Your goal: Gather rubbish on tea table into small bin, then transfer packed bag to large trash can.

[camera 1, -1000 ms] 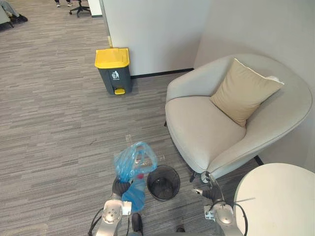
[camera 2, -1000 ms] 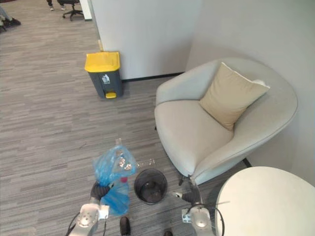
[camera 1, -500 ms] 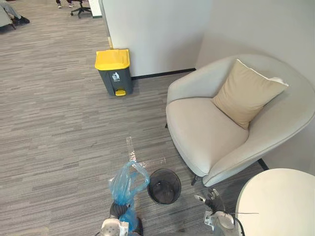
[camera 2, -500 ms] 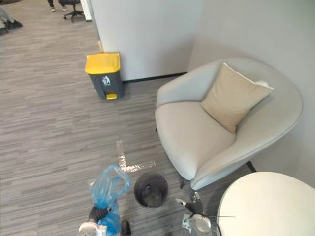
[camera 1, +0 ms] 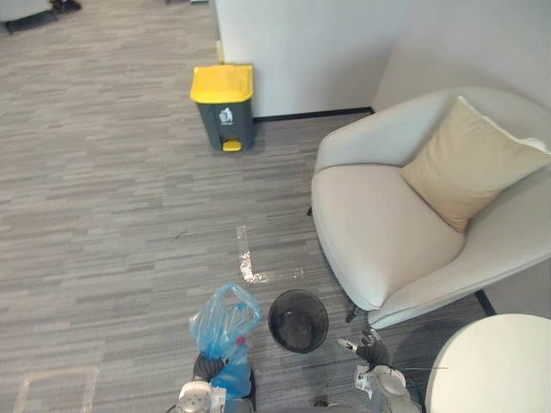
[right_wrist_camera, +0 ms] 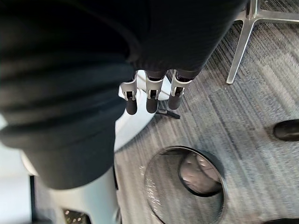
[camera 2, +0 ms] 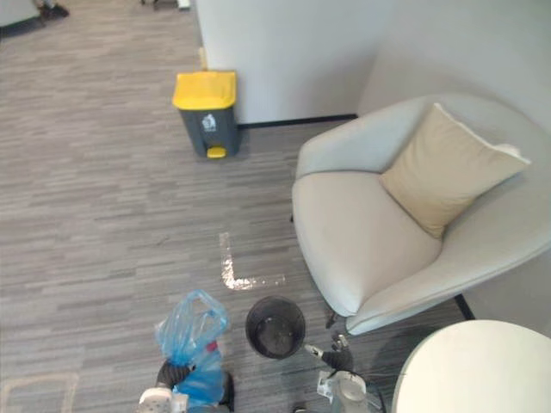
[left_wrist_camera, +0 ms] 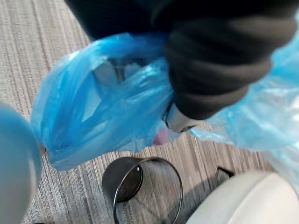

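A blue plastic bag [camera 1: 225, 320] with rubbish inside hangs bunched in my left hand [camera 1: 207, 368], whose fingers are curled into its plastic [left_wrist_camera: 103, 107]. The bag is just left of the small black mesh bin [camera 1: 298, 320], which stands without a liner on the carpet. The large grey trash can with a yellow lid [camera 1: 224, 107] stands far ahead against the wall. My right hand [camera 1: 366, 348] is low on the bin's right side, its fingers [right_wrist_camera: 149, 95] relaxed and holding nothing above the bin [right_wrist_camera: 187, 186].
A light grey armchair [camera 1: 379, 232] with a tan cushion [camera 1: 469, 163] stands to the right of the bin. A round white table [camera 1: 499, 370] is at the lower right. An L-shaped tape mark [camera 1: 250, 262] lies on the carpet ahead. A wall corner rises behind the trash can.
The camera has swung, so the whole scene sits further right. My left hand with the bag has dropped lower and closer to me than a second ago. The right hand has also dropped lower.
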### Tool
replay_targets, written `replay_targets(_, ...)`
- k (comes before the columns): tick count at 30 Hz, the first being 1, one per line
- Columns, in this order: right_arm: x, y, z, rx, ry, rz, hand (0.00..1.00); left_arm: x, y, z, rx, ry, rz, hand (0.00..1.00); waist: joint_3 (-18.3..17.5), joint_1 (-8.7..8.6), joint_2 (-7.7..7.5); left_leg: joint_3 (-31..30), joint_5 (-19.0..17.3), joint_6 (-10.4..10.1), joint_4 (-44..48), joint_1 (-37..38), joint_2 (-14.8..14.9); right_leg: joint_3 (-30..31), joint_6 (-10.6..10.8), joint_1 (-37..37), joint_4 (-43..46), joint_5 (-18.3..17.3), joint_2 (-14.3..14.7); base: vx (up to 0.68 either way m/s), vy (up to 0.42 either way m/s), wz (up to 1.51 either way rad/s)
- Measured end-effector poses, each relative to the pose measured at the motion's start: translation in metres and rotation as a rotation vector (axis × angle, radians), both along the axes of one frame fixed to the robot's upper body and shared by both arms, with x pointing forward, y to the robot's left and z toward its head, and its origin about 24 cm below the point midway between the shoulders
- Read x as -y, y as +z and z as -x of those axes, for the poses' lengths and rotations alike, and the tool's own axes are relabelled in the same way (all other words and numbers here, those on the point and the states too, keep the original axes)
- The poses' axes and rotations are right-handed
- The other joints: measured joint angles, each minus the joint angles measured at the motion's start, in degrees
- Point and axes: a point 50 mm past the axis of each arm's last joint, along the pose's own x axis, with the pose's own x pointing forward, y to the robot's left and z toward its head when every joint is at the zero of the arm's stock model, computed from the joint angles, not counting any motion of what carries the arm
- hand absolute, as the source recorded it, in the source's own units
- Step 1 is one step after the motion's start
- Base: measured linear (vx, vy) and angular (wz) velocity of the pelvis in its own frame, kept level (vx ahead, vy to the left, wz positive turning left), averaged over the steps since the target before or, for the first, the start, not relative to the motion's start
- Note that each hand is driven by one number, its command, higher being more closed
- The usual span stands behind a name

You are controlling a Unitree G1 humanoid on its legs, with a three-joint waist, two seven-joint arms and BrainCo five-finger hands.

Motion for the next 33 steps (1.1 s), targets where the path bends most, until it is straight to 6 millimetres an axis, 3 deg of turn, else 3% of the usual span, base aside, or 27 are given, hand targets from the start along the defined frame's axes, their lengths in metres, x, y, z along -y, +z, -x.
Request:
replay_targets(5,0.000,0.010,-0.020,0.051,-0.005,0.018,0.00,0.007,0.012,-0.019,0.087,-0.027,0.015,1.00,1.6,0.62,-0.25,-0.7,2.2,0.4,7.0,-8.1,-1.0,-3.6,-0.2,-4.4,5.6,-0.1,-1.0,-0.06,0.017,0.55)
replay_targets(7,0.001,0.014,-0.027,0.073,-0.004,0.025,0.00,0.011,0.016,-0.023,0.111,-0.034,0.026,1.00,1.9,0.91,0.60,-1.8,2.6,-0.5,7.0,-7.4,0.3,-3.2,-2.2,-7.0,10.6,0.3,-0.1,-0.12,0.044,0.41)
replay_targets(8,-0.003,0.016,-0.029,0.091,-0.004,0.015,0.00,0.007,0.020,-0.029,0.136,-0.038,0.013,1.00,2.2,0.73,-1.39,-2.0,-1.3,-1.7,10.6,-7.5,-0.2,-1.4,-3.0,-6.4,7.9,1.1,-1.5,-0.05,0.014,-0.07)
replay_targets(9,-0.005,0.021,-0.035,0.121,-0.001,0.011,0.00,0.006,0.019,-0.027,0.131,-0.023,0.016,1.00,2.8,1.23,-1.90,1.1,-12.7,1.3,25.9,-9.5,1.6,-0.7,-2.0,-5.6,7.9,-0.2,-2.0,-0.05,0.014,-0.24)
replay_targets(10,-0.004,0.021,-0.036,0.126,-0.003,0.012,0.00,0.007,0.018,-0.026,0.124,-0.022,0.018,1.00,2.8,1.11,-1.55,1.2,-14.9,0.6,29.0,-9.8,2.3,-0.2,-2.0,-5.8,8.4,-0.2,-1.9,0.00,0.051,-0.63)
replay_targets(11,0.001,0.024,-0.037,0.136,-0.018,0.020,0.00,0.010,0.017,-0.025,0.117,-0.022,0.028,1.00,3.5,0.30,-0.22,1.4,-16.9,-1.7,30.0,-9.4,3.7,0.8,-1.3,-6.6,9.7,0.2,-1.2,-0.09,0.132,-0.47)
replay_targets(13,0.006,0.018,-0.029,0.100,-0.054,0.016,0.00,0.007,0.020,-0.033,0.134,-0.031,0.015,1.00,3.6,-0.63,-0.87,2.7,-15.6,0.6,25.7,-8.9,2.5,3.0,0.2,-9.8,11.0,1.4,-2.4,-0.13,0.162,-0.28)
replay_targets(17,0.005,0.005,-0.013,0.003,-0.056,0.010,0.00,-0.001,0.019,-0.033,0.124,-0.036,-0.012,1.00,3.8,-0.66,-1.37,6.2,-13.4,2.7,22.9,-9.0,1.2,7.0,2.0,-12.7,10.7,3.7,-3.8,-0.17,0.135,-0.39)
replay_targets(20,0.001,0.001,-0.006,-0.019,-0.047,0.001,0.00,-0.007,0.019,-0.032,0.115,-0.047,-0.037,1.00,4.0,-0.88,-1.08,6.6,-13.7,3.6,23.2,-9.5,1.4,8.0,2.2,-13.9,12.2,4.6,-3.4,-0.19,0.062,-0.09)
replay_targets(21,-0.001,-0.002,-0.001,-0.033,-0.046,-0.005,0.00,-0.009,0.018,-0.029,0.108,-0.051,-0.047,1.00,4.0,-0.83,-0.96,7.0,-13.6,3.9,23.2,-9.4,2.2,8.3,1.5,-14.5,15.5,2.9,-2.9,-0.15,-0.050,0.17)
replay_targets(23,-0.004,-0.004,0.005,-0.049,-0.050,-0.017,0.00,-0.013,0.015,-0.020,0.084,-0.047,-0.054,1.00,4.2,-0.72,-0.67,7.8,-13.6,3.9,23.2,-8.8,3.3,8.9,1.4,-15.1,24.8,-0.7,-1.6,-0.14,-0.103,0.21)
replay_targets(24,-0.006,-0.005,0.007,-0.054,-0.051,-0.022,0.00,-0.013,0.012,-0.012,0.064,-0.042,-0.051,1.00,3.6,-0.48,-1.58,7.9,-13.5,3.8,23.2,-8.9,3.0,9.1,1.3,-14.8,27.5,-3.2,-1.2,-0.09,-0.121,0.12)
replay_targets(25,-0.007,-0.005,0.007,-0.053,-0.051,-0.023,0.00,-0.013,0.011,-0.011,0.061,-0.042,-0.050,1.00,3.0,-0.22,-2.65,7.9,-13.4,3.5,23.2,-9.1,2.6,9.1,0.8,-14.7,26.3,-4.3,-1.4,-0.10,-0.156,0.03)
replay_targets(26,-0.006,-0.005,0.006,-0.052,-0.052,-0.023,0.00,-0.015,0.009,-0.005,0.042,-0.027,-0.050,1.00,2.6,0.54,-3.39,7.9,-12.7,2.4,23.1,-9.8,1.7,9.6,-0.4,-13.9,21.6,-8.2,-2.0,-0.10,-0.125,-0.11)
replay_targets(28,-0.002,-0.008,0.010,-0.077,-0.057,-0.009,0.00,-0.008,0.007,-0.005,0.037,0.007,-0.019,1.00,2.2,1.19,-2.55,6.9,-12.4,2.1,24.1,-10.7,2.4,7.8,-1.1,-13.9,17.9,-6.8,-1.4,-0.06,-0.070,-0.19)
replay_targets(29,0.002,-0.009,0.013,-0.087,-0.060,0.005,0.00,-0.004,0.005,-0.002,0.029,0.009,-0.009,1.00,1.2,1.59,-0.90,6.0,-13.4,2.0,25.7,-10.2,3.5,7.7,-1.3,-13.5,15.8,-5.7,0.7,0.03,-0.019,-0.13)
replay_targets(33,-0.001,-0.016,0.024,-0.138,-0.061,-0.006,0.00,-0.006,0.001,0.002,-0.004,0.011,-0.014,1.00,0.9,1.62,-0.87,6.5,-13.7,1.2,23.1,-8.3,3.7,9.3,-1.1,-11.3,12.3,-3.1,1.6,0.08,-0.025,-0.10)
